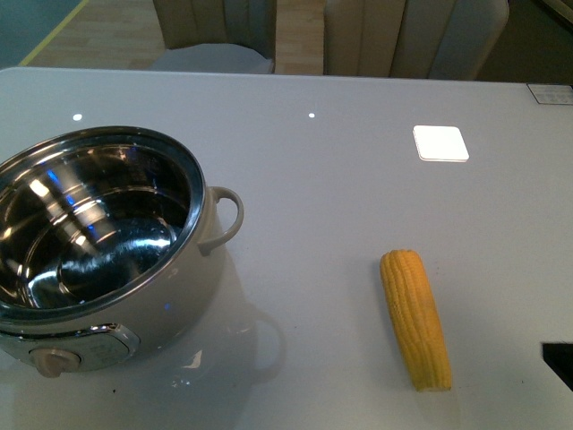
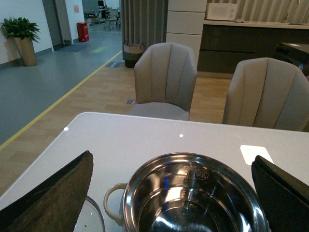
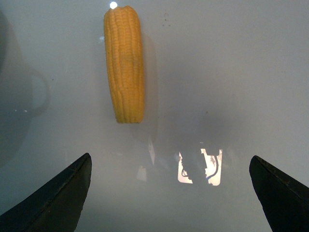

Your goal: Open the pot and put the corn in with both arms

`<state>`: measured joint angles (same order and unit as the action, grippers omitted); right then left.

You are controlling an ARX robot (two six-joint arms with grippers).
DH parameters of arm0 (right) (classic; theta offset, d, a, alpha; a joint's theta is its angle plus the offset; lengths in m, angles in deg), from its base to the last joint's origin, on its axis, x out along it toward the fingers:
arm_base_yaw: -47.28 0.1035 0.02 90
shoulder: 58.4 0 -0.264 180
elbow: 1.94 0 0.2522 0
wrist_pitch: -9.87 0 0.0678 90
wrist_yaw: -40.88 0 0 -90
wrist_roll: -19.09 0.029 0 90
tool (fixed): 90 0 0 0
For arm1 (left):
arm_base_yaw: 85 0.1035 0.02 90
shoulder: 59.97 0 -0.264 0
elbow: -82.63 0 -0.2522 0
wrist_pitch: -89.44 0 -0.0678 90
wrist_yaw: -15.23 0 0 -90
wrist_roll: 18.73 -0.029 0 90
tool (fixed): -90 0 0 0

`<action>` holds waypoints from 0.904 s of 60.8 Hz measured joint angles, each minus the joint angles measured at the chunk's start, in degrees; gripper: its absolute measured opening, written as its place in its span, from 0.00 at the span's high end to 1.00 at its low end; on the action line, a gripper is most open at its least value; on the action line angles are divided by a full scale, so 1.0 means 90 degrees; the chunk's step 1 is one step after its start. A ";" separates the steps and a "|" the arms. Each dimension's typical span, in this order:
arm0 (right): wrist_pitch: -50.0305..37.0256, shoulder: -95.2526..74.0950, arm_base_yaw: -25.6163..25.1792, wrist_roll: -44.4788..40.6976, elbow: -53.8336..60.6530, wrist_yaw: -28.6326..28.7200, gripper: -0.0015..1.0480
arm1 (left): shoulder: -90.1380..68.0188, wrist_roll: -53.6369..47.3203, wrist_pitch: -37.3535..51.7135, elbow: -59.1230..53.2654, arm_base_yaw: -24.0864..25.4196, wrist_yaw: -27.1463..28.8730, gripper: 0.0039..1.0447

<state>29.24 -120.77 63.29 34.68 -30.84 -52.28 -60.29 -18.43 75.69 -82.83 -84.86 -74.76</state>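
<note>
The pot [image 1: 98, 224] stands uncovered at the table's left, its shiny steel bowl empty, with a loop handle [image 1: 224, 219] and a beige knob [image 1: 54, 361]. In the left wrist view, my left gripper [image 2: 171, 157] hangs open above the pot [image 2: 193, 198], and the edge of the glass lid [image 2: 91, 217] lies on the table beside the handle. The yellow corn [image 1: 416, 318] lies on the table to the pot's right. My right gripper [image 3: 170, 158] is open above the table, a short way from the cut end of the corn [image 3: 124, 63], holding nothing.
The grey table [image 1: 358, 179] carries a bright square reflection [image 1: 440, 143] at the back right. Two beige chairs [image 2: 166, 77] [image 2: 268, 92] stand behind its far edge. A black part [image 1: 557, 363] shows at the right border.
</note>
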 joint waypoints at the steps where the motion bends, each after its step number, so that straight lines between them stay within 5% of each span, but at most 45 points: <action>1: -0.0163 -0.0250 0.0049 -0.0005 -0.0078 0.0005 0.08 | 0.0000 0.0000 0.0000 0.0000 0.0000 0.0000 0.06; 27: -0.1911 -0.4449 0.0593 -0.0889 -0.1637 -0.0250 0.08 | 0.0000 0.0000 0.0002 0.0000 0.0000 0.0000 0.06; 55: -0.2450 -0.6266 0.0600 -0.1256 -0.2557 -0.0245 0.08 | 0.0000 0.0000 0.0002 0.0000 0.0000 0.0000 0.06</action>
<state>7.19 -177.16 68.69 23.38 -53.86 -54.49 -60.29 -18.43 75.72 -82.83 -84.86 -74.76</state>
